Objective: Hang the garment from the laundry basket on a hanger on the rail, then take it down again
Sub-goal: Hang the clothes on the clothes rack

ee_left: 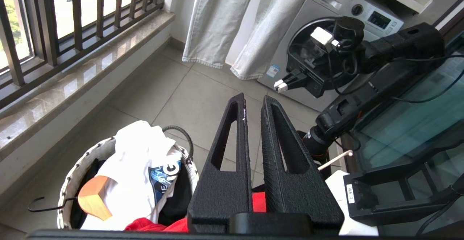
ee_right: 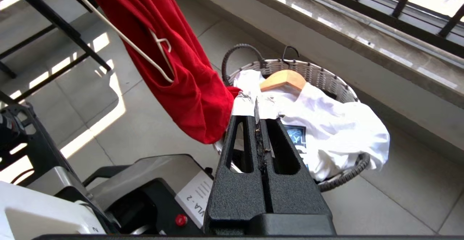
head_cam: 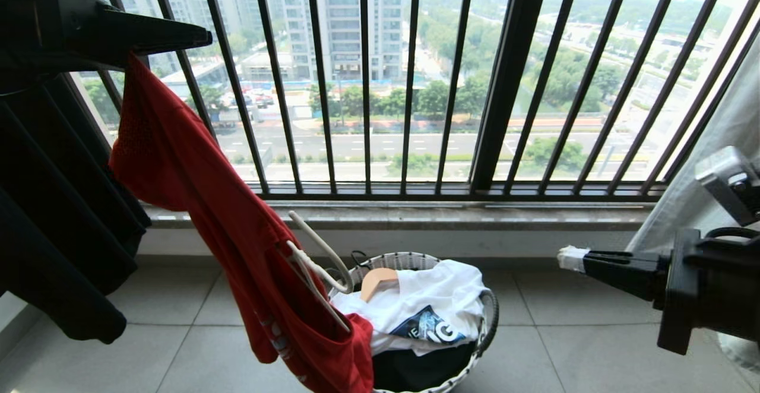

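Your left gripper (head_cam: 202,38) jaws pinch the red T-shirt (head_cam: 196,191) above the woven basket (head_cam: 475,345); right gripper (head_cam: 567,257) jaws shut, empty. Open them near the thin off-white hanger (head_cam: 320,262) first.

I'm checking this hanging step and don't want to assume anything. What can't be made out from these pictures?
- Head view: where the left gripper meets the red T-shirt, lost in dark shadow.
- Every view: part of the off-white hanger, buried in red cloth.
- Every view: the shirt's chest print, folded inward.
- Head view: the right gripper arm, cut by the right edge.
- Every view: the laundry basket bottom, covered by the white garment.
- No rail in view.
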Robot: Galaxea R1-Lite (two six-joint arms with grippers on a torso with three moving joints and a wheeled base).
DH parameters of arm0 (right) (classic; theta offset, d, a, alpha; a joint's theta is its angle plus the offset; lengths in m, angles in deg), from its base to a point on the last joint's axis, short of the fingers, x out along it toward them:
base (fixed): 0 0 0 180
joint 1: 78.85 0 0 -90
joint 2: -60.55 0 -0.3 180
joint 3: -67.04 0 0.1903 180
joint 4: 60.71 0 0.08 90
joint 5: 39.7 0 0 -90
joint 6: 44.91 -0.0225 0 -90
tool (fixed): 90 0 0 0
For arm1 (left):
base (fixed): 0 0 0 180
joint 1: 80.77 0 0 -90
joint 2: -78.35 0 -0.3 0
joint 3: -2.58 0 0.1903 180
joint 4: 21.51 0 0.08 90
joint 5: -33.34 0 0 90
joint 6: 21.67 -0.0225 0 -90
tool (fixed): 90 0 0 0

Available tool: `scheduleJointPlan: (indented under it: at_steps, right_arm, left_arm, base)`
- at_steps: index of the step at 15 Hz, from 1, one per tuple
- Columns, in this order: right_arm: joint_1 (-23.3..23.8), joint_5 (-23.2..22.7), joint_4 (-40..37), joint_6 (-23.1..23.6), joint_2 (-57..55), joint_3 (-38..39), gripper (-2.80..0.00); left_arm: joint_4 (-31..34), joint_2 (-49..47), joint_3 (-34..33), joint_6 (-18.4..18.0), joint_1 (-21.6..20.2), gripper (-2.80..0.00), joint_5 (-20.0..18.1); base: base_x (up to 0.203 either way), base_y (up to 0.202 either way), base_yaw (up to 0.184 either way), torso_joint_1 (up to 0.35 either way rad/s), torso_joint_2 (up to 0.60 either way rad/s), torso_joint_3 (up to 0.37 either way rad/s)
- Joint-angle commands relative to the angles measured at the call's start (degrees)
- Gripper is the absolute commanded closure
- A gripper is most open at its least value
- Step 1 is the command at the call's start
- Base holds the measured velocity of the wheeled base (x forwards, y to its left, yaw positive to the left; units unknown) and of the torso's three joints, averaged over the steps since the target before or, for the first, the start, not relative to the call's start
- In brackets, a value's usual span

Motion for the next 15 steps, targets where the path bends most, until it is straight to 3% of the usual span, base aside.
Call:
scheduleJointPlan:
  at_steps: [1,3,6,7,11,15]
  right_arm:
    - [-9.84,2.72,5.84,-0.07,-12.94,-2.74,0.0]
    - [-16.5,5.28,13.15,-1.05,-18.76,-5.07,0.0]
    - [-19.83,6.08,23.89,-1.65,-25.72,-5.77,0.0]
    - [-21.22,6.25,27.67,-1.65,-26.71,-5.02,-2.8]
    - [-24.52,6.21,33.1,-0.55,-30.46,-3.77,-2.8]
    - [-27.66,9.78,53.56,-0.35,-37.22,-4.02,-2.8]
  left_arm:
    - [0.11,-0.74,0.0,-0.02,0.01,0.0,-0.46]
    - [0.13,-0.91,0.0,-0.02,0.04,0.0,-0.46]
    - [0.2,-1.09,0.0,0.06,0.1,0.0,-0.37]
    - [0.2,-1.2,0.0,0.05,0.1,0.0,-0.37]
    - [0.2,-1.09,0.0,0.06,0.1,0.0,-0.37]
    - [0.02,-0.65,0.09,-0.02,0.1,0.0,-0.37]
  base:
    - [0.0,0.0,0.0,0.0,0.0,0.0]
    - [0.0,0.0,0.0,0.0,0.0,0.0]
    - [0.0,0.0,0.0,0.0,0.0,0.0]
    - [0.0,0.0,0.0,0.0,0.0,0.0]
    - [0.0,0.0,0.0,0.0,0.0,0.0]
    - [0.0,0.0,0.0,0.0,0.0,0.0]
